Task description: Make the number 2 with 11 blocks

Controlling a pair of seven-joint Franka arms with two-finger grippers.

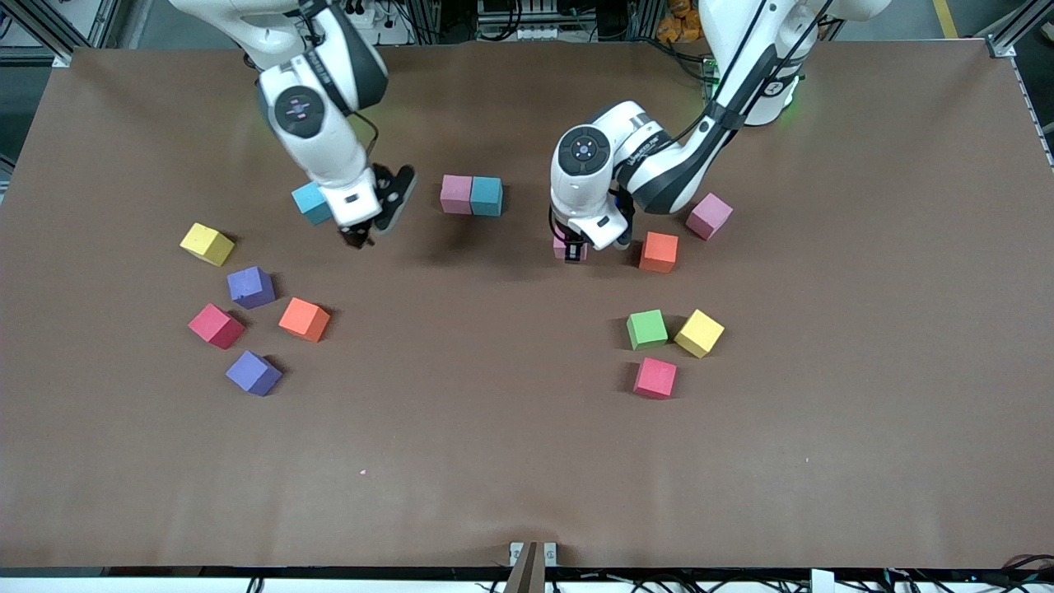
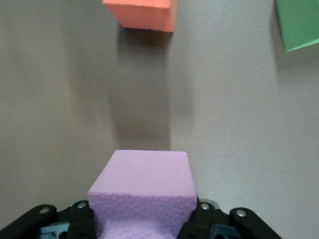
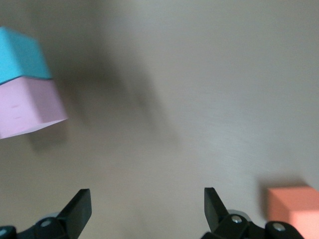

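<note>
A pink block [image 1: 455, 194] and a light blue block [image 1: 487, 196] touch side by side near the table's middle, the only blocks [image 3: 27, 107] that are joined. My left gripper [image 1: 574, 247] is shut on another pink block [image 2: 142, 194], low over the table beside an orange block [image 1: 659, 252]. My right gripper [image 1: 372, 231] hangs open and empty over bare table. It stands next to a single light blue block [image 1: 311, 203], which it partly hides.
Toward the right arm's end lie yellow [image 1: 207, 244], purple [image 1: 250, 287], red [image 1: 216, 325], orange [image 1: 304, 319] and purple [image 1: 253, 372] blocks. Toward the left arm's end lie pink [image 1: 709, 216], green [image 1: 646, 329], yellow [image 1: 699, 333] and red [image 1: 655, 378] blocks.
</note>
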